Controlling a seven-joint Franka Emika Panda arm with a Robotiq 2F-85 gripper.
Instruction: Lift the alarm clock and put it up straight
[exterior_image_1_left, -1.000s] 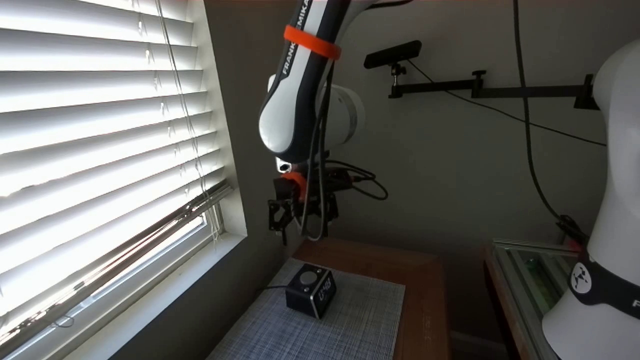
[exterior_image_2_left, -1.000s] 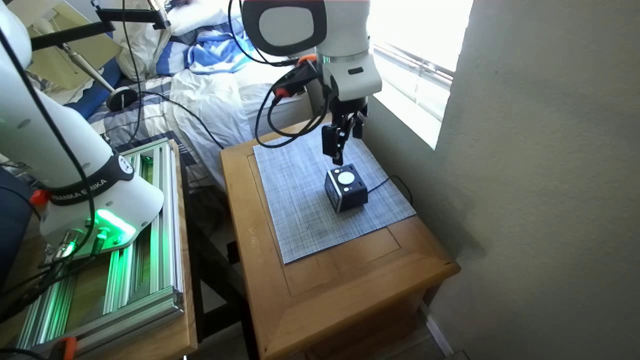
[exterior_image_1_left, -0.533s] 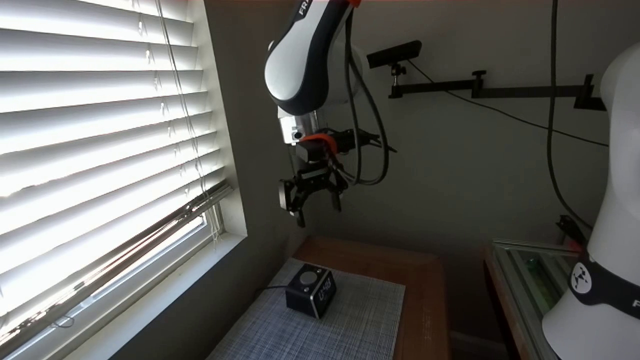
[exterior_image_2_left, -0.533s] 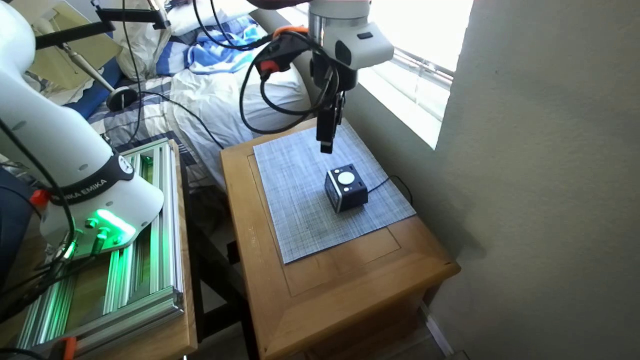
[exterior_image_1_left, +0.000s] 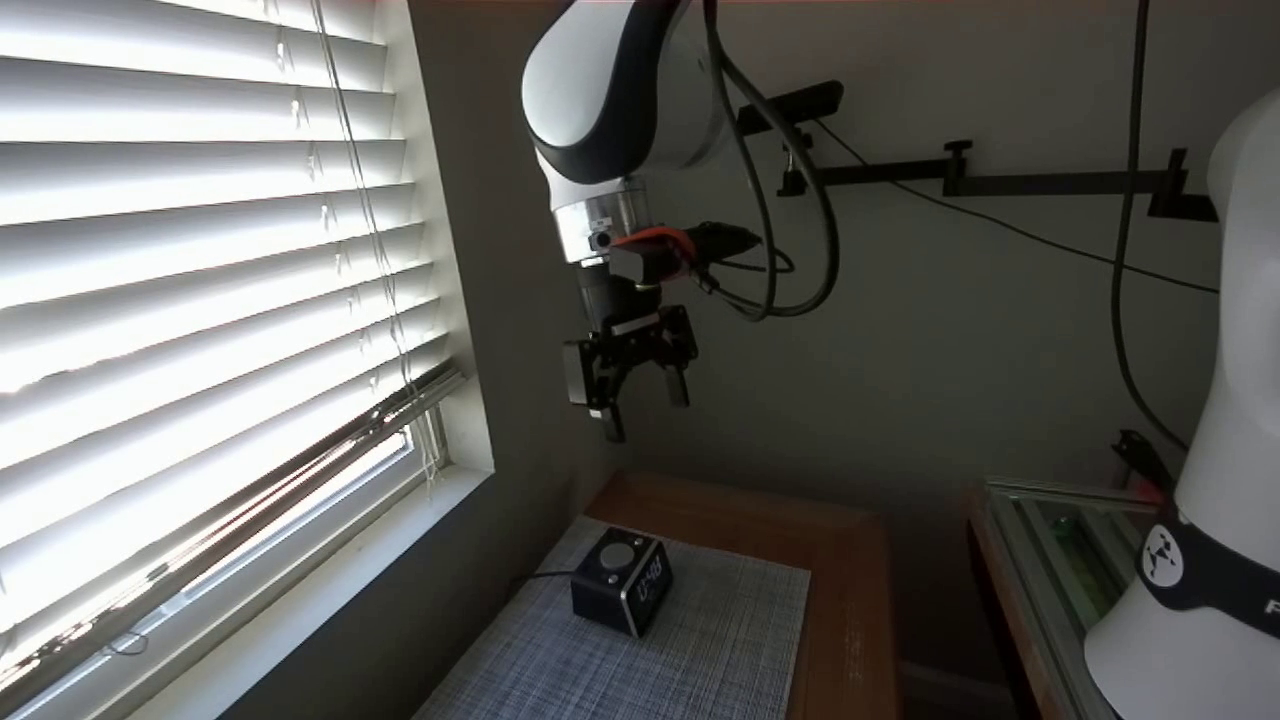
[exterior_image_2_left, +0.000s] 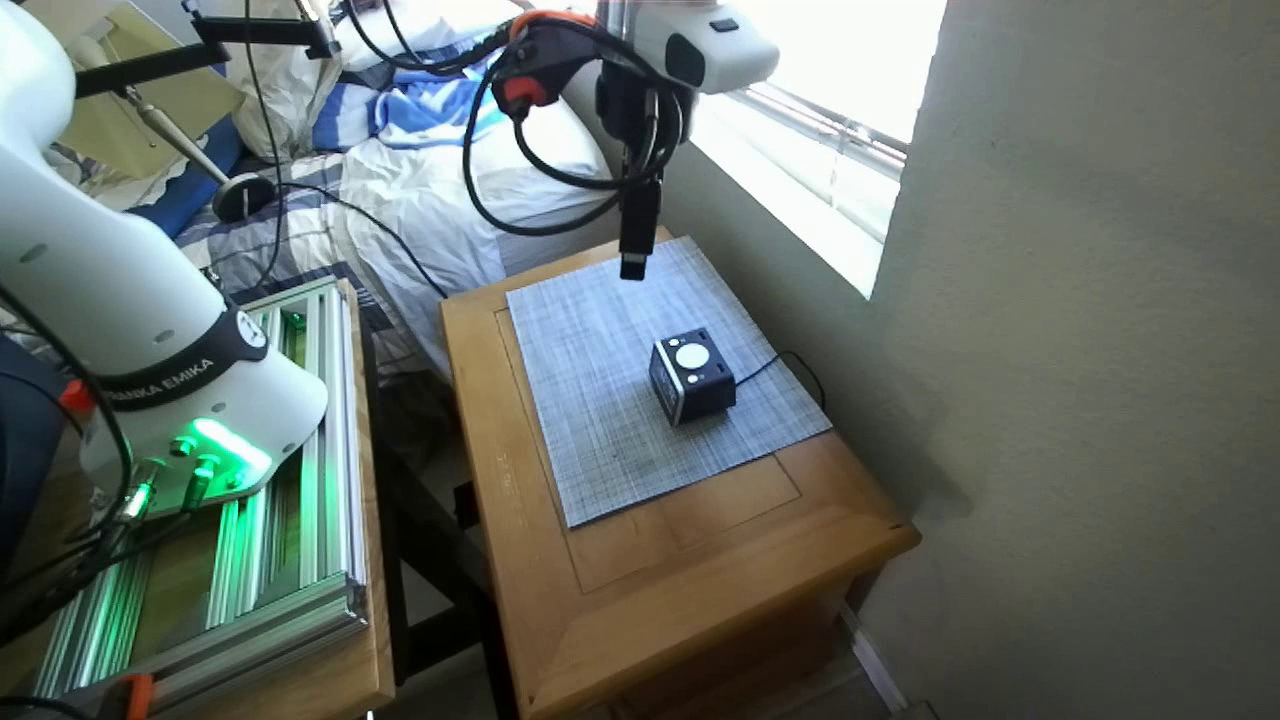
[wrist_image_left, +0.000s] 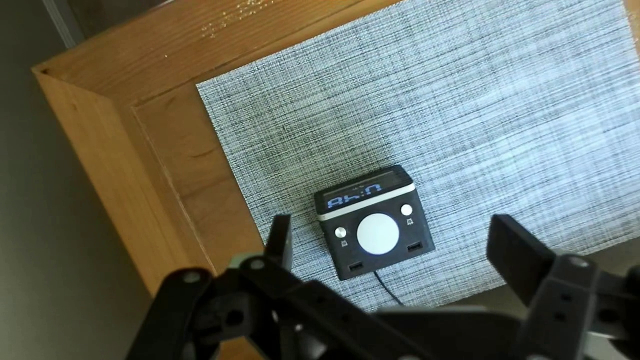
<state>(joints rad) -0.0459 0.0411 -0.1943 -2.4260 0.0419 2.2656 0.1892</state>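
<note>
The black alarm clock (exterior_image_1_left: 622, 582) sits on a grey woven mat with its round pale button on top. Its lit digits show on a side face. It also shows in an exterior view (exterior_image_2_left: 692, 378) and, from above, in the wrist view (wrist_image_left: 378, 234), where the digits look upside down. A thin black cord runs from its back. My gripper (exterior_image_1_left: 646, 414) is open and empty, well above the table and apart from the clock. In the wrist view my gripper (wrist_image_left: 391, 222) has its fingers wide apart, with the clock visible between and beyond them.
The mat (exterior_image_2_left: 600, 440) lies on a wooden table (exterior_image_2_left: 680, 600). A wall and a window with blinds (exterior_image_1_left: 220, 250) stand close beside it. A bed (exterior_image_2_left: 440, 200) is past one table end. The robot's base stands on a separate metal-framed table (exterior_image_2_left: 310, 470).
My gripper has risen, turned and moved away from above the clock, toward the bed end. Its two fingers now show apart more plainly. The clock has not moved.
</note>
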